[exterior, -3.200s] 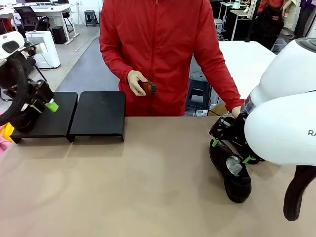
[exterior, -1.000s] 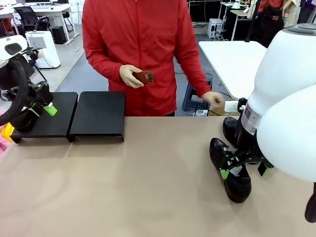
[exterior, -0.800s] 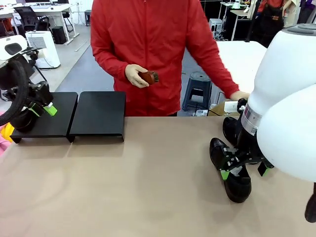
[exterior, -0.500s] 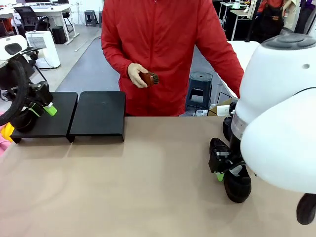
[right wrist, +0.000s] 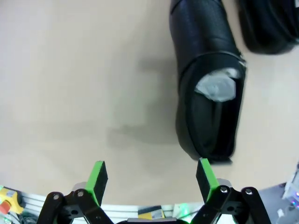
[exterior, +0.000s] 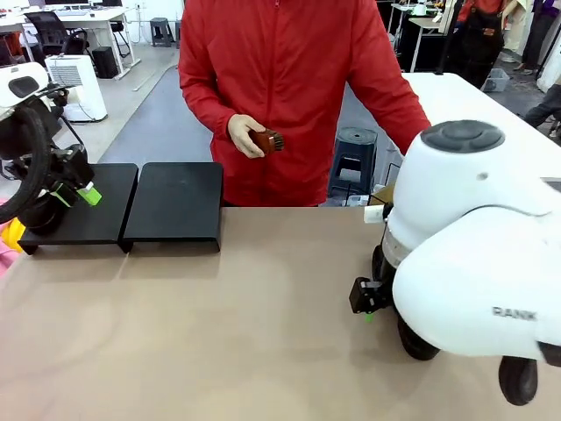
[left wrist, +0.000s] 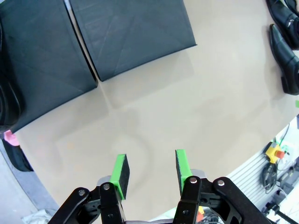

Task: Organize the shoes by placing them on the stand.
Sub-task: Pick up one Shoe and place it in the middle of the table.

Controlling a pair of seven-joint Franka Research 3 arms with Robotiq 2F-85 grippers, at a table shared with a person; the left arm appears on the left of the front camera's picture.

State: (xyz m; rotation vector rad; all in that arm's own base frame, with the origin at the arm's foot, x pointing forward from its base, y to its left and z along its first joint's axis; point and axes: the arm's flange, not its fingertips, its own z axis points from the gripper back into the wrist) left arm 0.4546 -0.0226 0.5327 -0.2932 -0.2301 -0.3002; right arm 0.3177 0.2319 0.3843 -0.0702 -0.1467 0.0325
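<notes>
Left pincer (exterior: 73, 194) hung at the far left of the front view, above the left platform of the stand (exterior: 172, 204), its green pads apart. A dark glossy shape sat on that platform under it; I could not tell what it was. The stand stood at the upper left of the bench (exterior: 219, 333). Across the bench a person in a red jacket (exterior: 280, 79) held a small brown brush (exterior: 266, 140). At lower right the bulky white right arm (exterior: 473, 263) hid most of the right pincer (exterior: 366, 300), so its state could not be read there. The rounded tip of a black shoe (exterior: 412, 340) showed just below the arm.

From the left wrist, the left pincer (left wrist: 150, 171) was spread open over bare bench, holding nothing. The stand's two platforms (left wrist: 133, 35) lay at the upper left, well apart from it. Two shoes (left wrist: 286, 58) lay at the upper right edge.

From the right wrist, the right pincer (right wrist: 152, 179) was open wide and empty. The shoe (right wrist: 209, 79), stuffed with white paper (right wrist: 217, 87), lay at the centre right. Its near end was just above the right-hand finger, outside the gap between the fingers. A second shoe (right wrist: 266, 23) lay in the upper right corner.
</notes>
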